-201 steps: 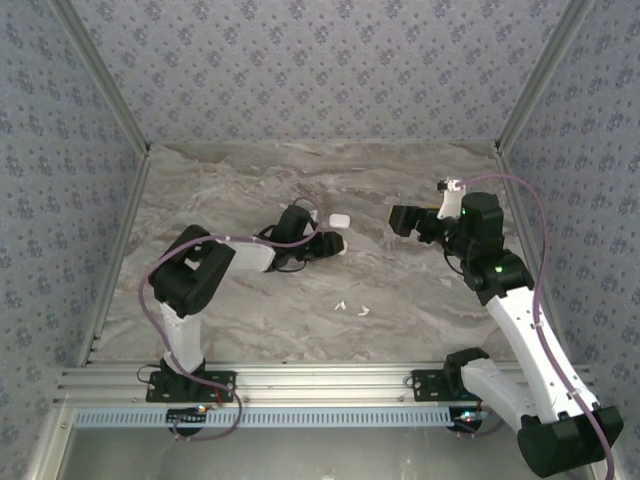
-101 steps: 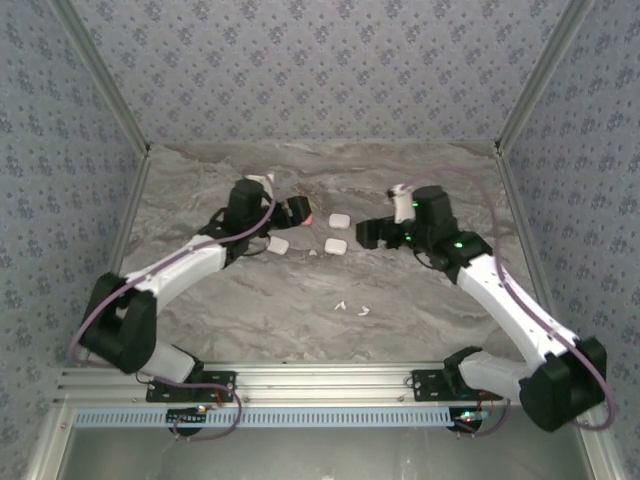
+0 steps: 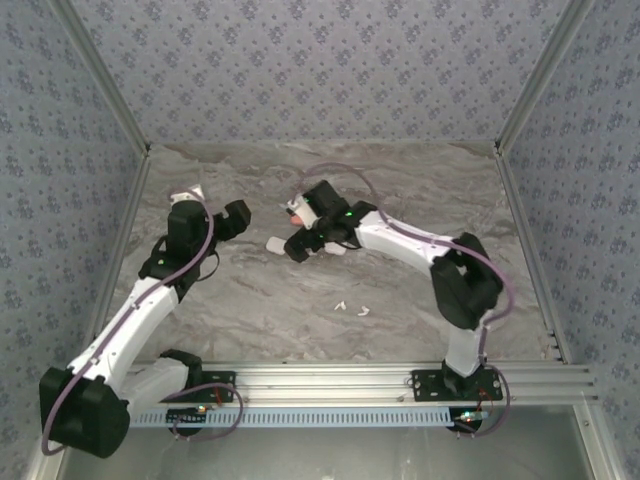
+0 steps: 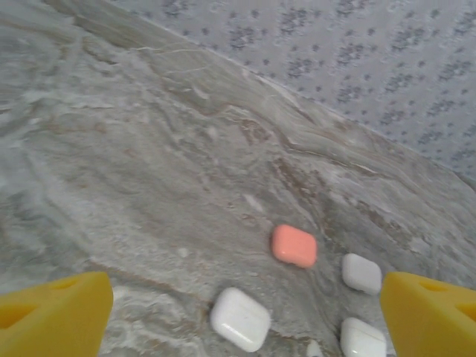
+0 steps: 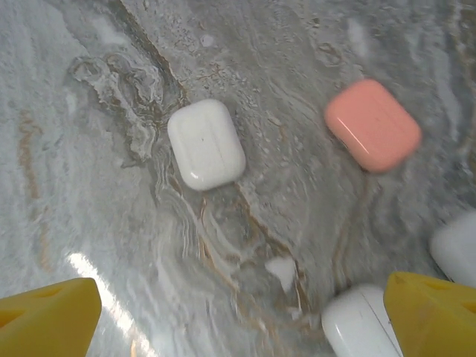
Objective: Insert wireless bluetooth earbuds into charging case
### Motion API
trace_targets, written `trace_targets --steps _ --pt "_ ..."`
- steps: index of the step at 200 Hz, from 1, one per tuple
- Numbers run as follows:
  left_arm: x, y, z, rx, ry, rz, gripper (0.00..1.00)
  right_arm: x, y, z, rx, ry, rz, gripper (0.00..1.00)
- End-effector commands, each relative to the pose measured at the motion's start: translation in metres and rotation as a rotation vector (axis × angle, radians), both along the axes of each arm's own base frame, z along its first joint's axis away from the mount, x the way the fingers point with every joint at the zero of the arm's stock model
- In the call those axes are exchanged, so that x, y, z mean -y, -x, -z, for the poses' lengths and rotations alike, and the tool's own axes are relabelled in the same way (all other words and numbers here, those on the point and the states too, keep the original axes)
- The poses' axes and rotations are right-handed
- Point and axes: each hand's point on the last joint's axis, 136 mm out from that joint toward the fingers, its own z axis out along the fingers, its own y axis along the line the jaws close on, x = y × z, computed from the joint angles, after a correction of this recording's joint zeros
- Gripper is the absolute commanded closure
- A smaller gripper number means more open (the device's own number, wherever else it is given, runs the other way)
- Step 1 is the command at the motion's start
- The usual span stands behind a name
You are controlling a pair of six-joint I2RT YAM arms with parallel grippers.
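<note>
Grey marbled surface [image 3: 420, 190] with two white-and-black robot arms [image 3: 410, 235] reaching across it; the left claw [image 3: 236, 217] hangs spread wide and empty toward the left, apart from the cases; the right claw [image 3: 300, 243] hovers spread and empty just above the cluster; there lie three rounded glossy white charging cases [image 5: 206, 143] and one coral-pink rounded case [image 5: 372, 124], all apparently shut; two tiny white stemmed earbuds [image 3: 363, 310] lie loose nearer the arm bases, well apart from the cases; by this view nothing looks inserted yet: a case needs opening, then each earbud lifting and seating
</note>
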Motion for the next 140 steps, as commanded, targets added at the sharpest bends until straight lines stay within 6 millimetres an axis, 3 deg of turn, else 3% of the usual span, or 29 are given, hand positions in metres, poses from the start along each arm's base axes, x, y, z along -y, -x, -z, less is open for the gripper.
trace_targets --steps 1,38,90,140 --pt "-0.020 0.010 0.002 -0.008 -0.013 -0.070 0.07 -0.018 -0.003 0.022 -0.008 0.085 -0.080 0.00" --pt "-0.025 0.014 0.004 -0.004 0.004 -0.091 0.06 -0.048 -0.014 0.053 -0.026 0.147 -0.143 0.05" --pt "-0.022 0.010 0.001 0.003 0.027 -0.083 0.05 -0.062 -0.023 0.086 -0.050 0.198 -0.154 0.13" --pt "-0.020 0.010 0.000 0.006 0.042 -0.069 0.04 -0.064 -0.016 0.099 -0.103 0.215 -0.159 0.37"
